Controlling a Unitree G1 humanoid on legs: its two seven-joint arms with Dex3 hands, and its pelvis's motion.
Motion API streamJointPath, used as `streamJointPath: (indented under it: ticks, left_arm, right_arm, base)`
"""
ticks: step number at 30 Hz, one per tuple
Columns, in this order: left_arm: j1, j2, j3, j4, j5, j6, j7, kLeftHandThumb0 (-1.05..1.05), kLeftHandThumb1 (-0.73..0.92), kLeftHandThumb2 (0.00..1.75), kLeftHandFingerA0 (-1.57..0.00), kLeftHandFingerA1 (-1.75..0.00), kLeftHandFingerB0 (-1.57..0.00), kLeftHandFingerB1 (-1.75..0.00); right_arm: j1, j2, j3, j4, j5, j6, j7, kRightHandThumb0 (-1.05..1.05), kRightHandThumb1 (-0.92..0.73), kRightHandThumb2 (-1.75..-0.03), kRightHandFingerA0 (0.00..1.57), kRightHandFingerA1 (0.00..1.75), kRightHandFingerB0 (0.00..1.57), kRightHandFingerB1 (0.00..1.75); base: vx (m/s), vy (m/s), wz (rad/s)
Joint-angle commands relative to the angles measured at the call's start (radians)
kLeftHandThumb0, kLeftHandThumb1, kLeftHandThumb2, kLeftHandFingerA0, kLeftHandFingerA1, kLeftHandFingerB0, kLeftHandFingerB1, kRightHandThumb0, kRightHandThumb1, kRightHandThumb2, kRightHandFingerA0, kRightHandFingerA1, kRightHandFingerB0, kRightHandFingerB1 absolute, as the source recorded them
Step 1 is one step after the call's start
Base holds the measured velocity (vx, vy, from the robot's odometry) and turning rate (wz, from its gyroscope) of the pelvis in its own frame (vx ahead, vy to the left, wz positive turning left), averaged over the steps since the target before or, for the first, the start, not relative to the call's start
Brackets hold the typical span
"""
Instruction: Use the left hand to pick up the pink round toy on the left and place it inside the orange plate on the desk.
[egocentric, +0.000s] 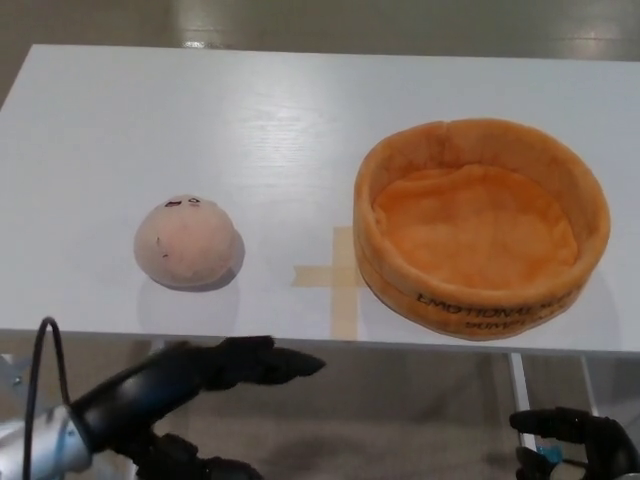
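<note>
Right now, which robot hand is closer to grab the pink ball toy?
The left hand. It is open below the table edge, near the pink round toy. The right hand sits far off, below the orange plate.
</note>
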Motion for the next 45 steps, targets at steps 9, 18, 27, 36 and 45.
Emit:
streamJointPath:
  ticks: [9,18,27,36,45]
  left_arm:
    - [0.001,0.09,0.122,-0.507,-0.443,0.126,-0.116,-0.35,0.43,0.6,-0.19,-0.4,-0.22,-0.35]
    - [-0.217,-0.054,0.207,-0.174,-0.011,-0.039,0.059,-0.39,0.29,0.64,0.0,-0.11,-0.09,-0.27]
    - [-0.389,-0.022,0.13,0.197,0.359,-0.132,0.278,-0.39,0.3,0.63,0.0,0.0,-0.04,-0.14]
    - [-0.473,0.015,0.041,0.407,0.517,-0.105,0.418,-0.34,0.24,0.58,0.0,0.0,0.0,-0.1]
    - [-0.553,0.034,-0.079,0.638,0.65,-0.068,0.588,-0.35,0.27,0.59,0.0,0.0,-0.04,-0.16]
  right_arm:
    - [-0.005,-0.011,-0.007,0.012,0.011,0.0,-0.005,-0.22,-0.6,-0.57,0.81,0.56,0.73,0.52]
    - [-0.001,-0.011,-0.008,0.012,0.01,-0.004,-0.002,-0.22,-0.61,-0.57,0.8,0.56,0.72,0.51]
    - [-0.007,-0.01,-0.005,0.013,0.006,-0.001,-0.008,-0.23,-0.6,-0.57,0.81,0.55,0.73,0.51]
    - [-0.004,-0.014,-0.008,0.012,0.01,-0.002,0.002,-0.22,-0.61,-0.58,0.79,0.54,0.72,0.51]
    - [-0.004,-0.01,-0.011,0.013,0.015,-0.003,0.004,-0.21,-0.61,-0.58,0.8,0.56,0.72,0.52]
  base:
    - [0.0,0.0,0.0]
    - [0.0,0.0,0.0]
    - [0.0,0.0,0.0]
    - [0.0,0.0,0.0]
    - [0.0,0.0,0.0]
